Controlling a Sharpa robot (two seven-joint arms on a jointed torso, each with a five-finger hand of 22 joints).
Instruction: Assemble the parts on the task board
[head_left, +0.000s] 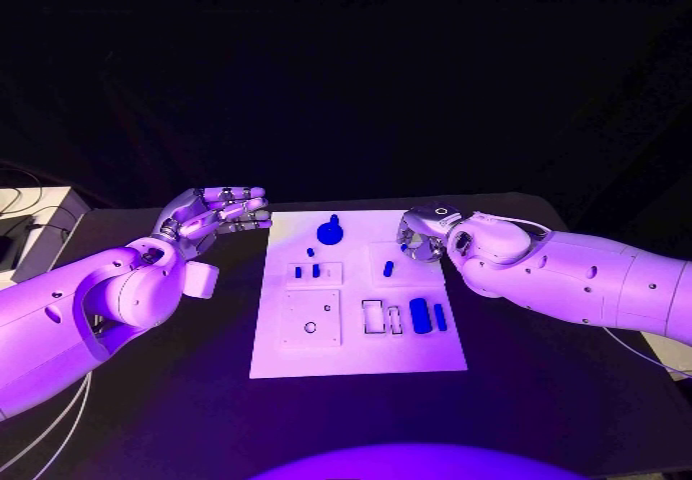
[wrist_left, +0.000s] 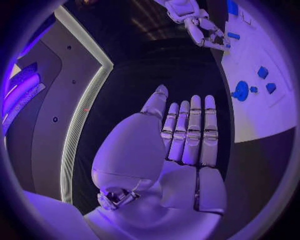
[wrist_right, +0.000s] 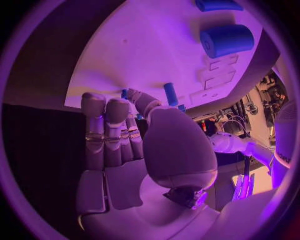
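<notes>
Parts (head_left: 420, 315) are lying on the board (head_left: 361, 355), between my hands and nearer my right hand (head_left: 423, 236); they're looking small, rigid, light, probably slippery, so I'm planning side pinches. My left hand (head_left: 216, 215) is holding nothing, fingers (wrist_left: 194, 130) straight; my right hand's fingers are curled.

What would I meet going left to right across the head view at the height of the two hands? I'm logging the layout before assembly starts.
Left hand → round blue part at the task board's far end → right hand.
</notes>
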